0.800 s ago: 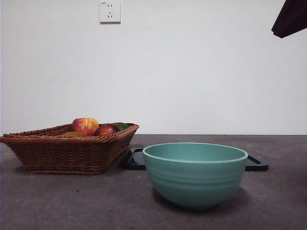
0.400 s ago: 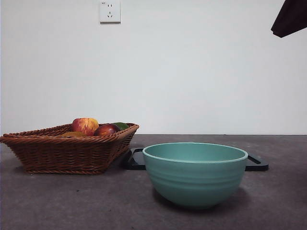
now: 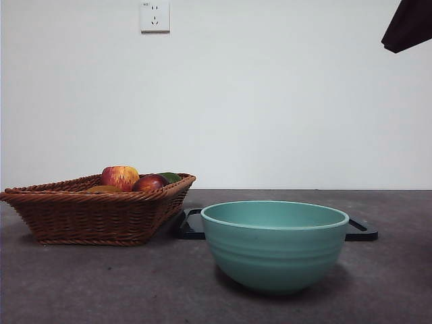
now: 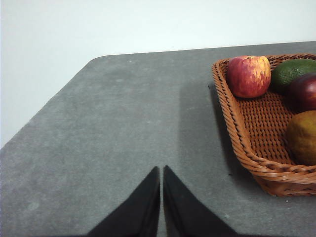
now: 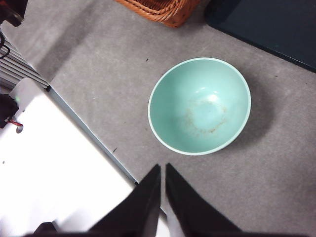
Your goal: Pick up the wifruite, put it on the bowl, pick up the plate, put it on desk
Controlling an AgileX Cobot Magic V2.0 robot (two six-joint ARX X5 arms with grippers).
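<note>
Both our grippers, left (image 4: 161, 170) and right (image 5: 162, 168), are pinched closed and hold nothing. The wifruite (image 4: 302, 137) sits in the basket (image 4: 247, 143), right beside the dark red fruit (image 4: 305, 91). We might grab the wrong fruit, or bump the bowl (image 3: 275, 244).

Wifruite (image 4: 302, 137): a small, dull golden-brown oval fruit; it is seen lying in the woven basket (image 4: 247, 148), near the front wall, just beside the dark red fruit (image 4: 304, 92).
Bowl (image 3: 274, 244): mint-teal and glazed, ringed by faint ridges; it is set upright on the desk, empty, with faint brownish marks inside.
Plate (image 3: 361, 230): a flat dark tray, laid on the desk behind the bowl.
Desk (image 3: 81, 283): dark grey, matte, slightly mottled.
</note>
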